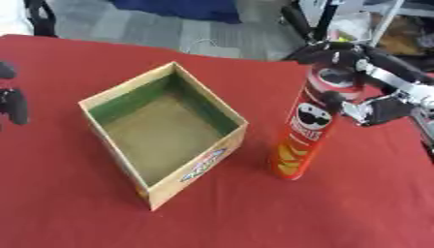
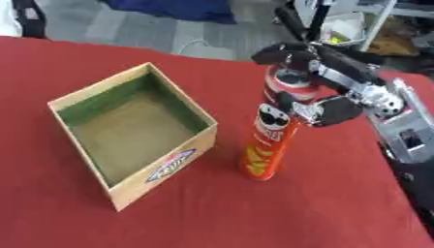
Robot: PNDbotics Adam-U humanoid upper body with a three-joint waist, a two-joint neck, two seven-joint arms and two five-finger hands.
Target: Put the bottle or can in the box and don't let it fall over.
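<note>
Box empty; right hand at can top.

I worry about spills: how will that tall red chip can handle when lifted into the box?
The red can is tall on a narrow base, so probably tippy. Its smooth round wall may slip or roll. The right hand is placed to grip near its top, so it could swing.

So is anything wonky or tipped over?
Nothing has fallen or spilled. The can stands upright, with the right hand open round its upper part. The box sits open and empty on the red table. The left hand waits at the left edge.
</note>
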